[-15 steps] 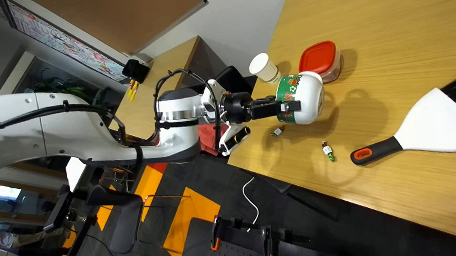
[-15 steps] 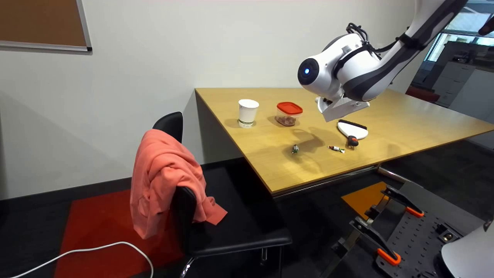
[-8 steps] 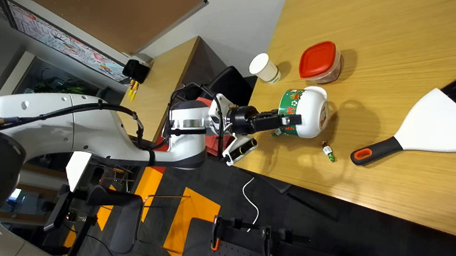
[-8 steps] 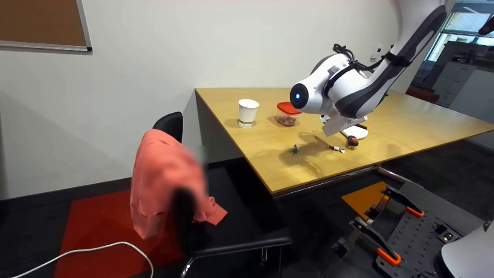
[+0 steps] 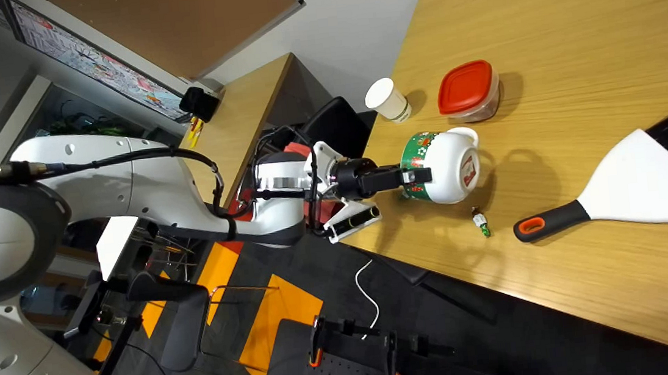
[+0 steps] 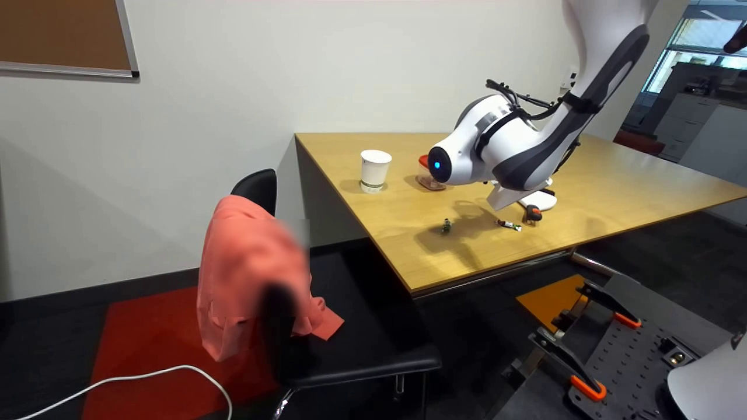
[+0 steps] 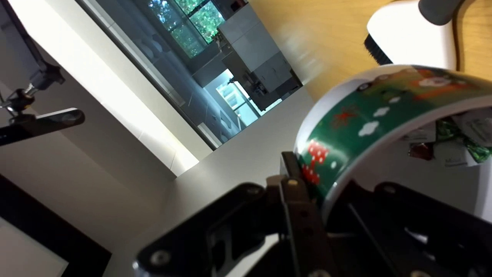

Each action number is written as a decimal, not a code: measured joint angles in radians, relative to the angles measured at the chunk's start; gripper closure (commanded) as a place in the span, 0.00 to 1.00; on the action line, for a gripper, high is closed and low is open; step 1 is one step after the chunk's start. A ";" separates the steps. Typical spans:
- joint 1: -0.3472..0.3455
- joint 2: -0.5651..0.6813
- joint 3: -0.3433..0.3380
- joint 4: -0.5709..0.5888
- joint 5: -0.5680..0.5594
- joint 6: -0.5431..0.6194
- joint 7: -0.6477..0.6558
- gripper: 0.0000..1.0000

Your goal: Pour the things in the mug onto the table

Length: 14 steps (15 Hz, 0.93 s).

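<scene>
The white mug (image 5: 454,166) with a green patterned band is held on its side above the wooden table (image 5: 590,52). Its mouth faces back toward the arm and its base points away. My gripper (image 5: 416,175) is shut on the mug's wall, one finger outside and the other inside the mouth. In the wrist view several wrapped candies (image 7: 457,140) lie inside the tilted mug (image 7: 346,134). One candy (image 5: 481,222) lies on the table; another candy (image 6: 446,226) lies nearer the table's end, mostly hidden behind the mug in an exterior view. The arm hides the mug in an exterior view.
A plain white cup (image 5: 387,100) and a red-lidded dish (image 5: 469,92) stand behind the mug. A white brush with a dark handle (image 5: 646,182) lies to the right. A chair with a coral garment (image 6: 251,262) stands beside the table's end.
The mug and gripper have moved lower, and the mug's base has turned more into view. In an exterior view the arm has moved left and down. The candies on the table have not moved.
</scene>
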State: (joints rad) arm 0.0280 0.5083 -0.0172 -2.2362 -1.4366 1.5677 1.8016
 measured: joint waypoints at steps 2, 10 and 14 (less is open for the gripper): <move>0.003 0.017 0.006 0.014 0.000 -0.045 0.000 0.97; 0.006 0.141 0.006 0.130 -0.001 -0.193 -0.015 0.97; 0.006 0.214 0.005 0.196 -0.004 -0.245 -0.036 0.97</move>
State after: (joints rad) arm 0.0340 0.7223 -0.0126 -2.0406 -1.4404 1.3231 1.7658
